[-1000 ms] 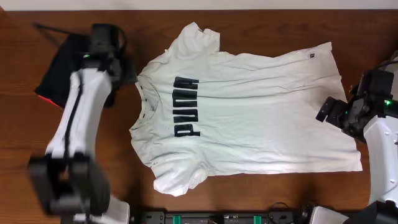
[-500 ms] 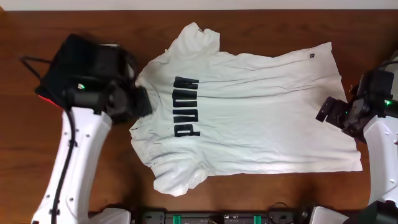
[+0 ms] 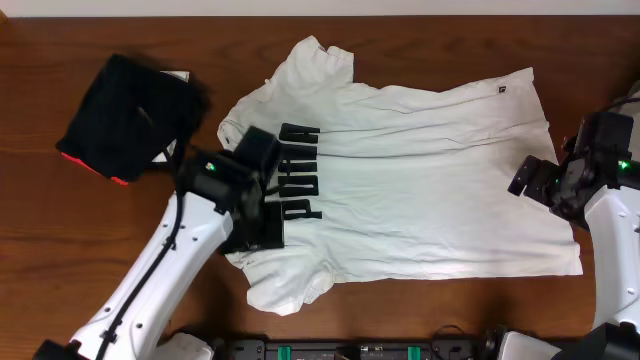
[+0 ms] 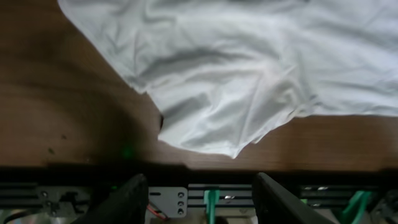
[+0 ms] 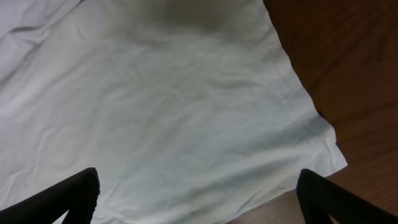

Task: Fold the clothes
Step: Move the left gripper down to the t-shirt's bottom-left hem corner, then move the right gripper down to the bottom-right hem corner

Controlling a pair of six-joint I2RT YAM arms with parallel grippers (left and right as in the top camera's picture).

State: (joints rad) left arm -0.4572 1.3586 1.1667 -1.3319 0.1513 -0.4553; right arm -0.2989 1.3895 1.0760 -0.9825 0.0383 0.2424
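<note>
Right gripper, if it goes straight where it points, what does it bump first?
Probably the white T-shirt, near its hem corner. The open right gripper points down at the cloth; its height above is unclear.

Left arm (image 3: 150,285): white links, thin black cable (green light near the wrist).
Right arm (image 3: 612,240): white link, black wrist.
Left gripper (image 4: 199,178): black fingers.

Wood table (image 3: 40,230) w/ white PUMA tee (image 3: 420,190) spread flat, black folded garment (image 3: 120,115) near collar end.

T-shirt (image 3: 420,190) lies flat on the table (image 3: 50,240), folded garment (image 3: 120,115) near its collar.
</note>
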